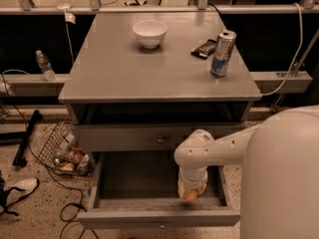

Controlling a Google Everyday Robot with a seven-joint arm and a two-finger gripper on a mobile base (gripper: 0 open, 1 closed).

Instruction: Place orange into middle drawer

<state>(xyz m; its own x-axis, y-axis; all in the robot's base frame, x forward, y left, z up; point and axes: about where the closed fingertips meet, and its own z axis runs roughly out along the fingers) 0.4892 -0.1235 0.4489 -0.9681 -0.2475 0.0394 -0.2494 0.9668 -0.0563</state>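
The middle drawer is pulled out wide below the grey cabinet's upper drawer front, which has a round knob. Its dark interior is open to view. My gripper hangs at the end of the white arm, reaching down inside the drawer at its right front part. It is shut on the orange, a small round fruit showing between the pale fingers, low in the drawer near the front panel. I cannot tell whether the orange touches the drawer floor.
On the cabinet top stand a white bowl, a drink can and a dark snack packet. A wire basket of clutter, cables and a water bottle lie left of the cabinet. My arm's bulk fills the lower right.
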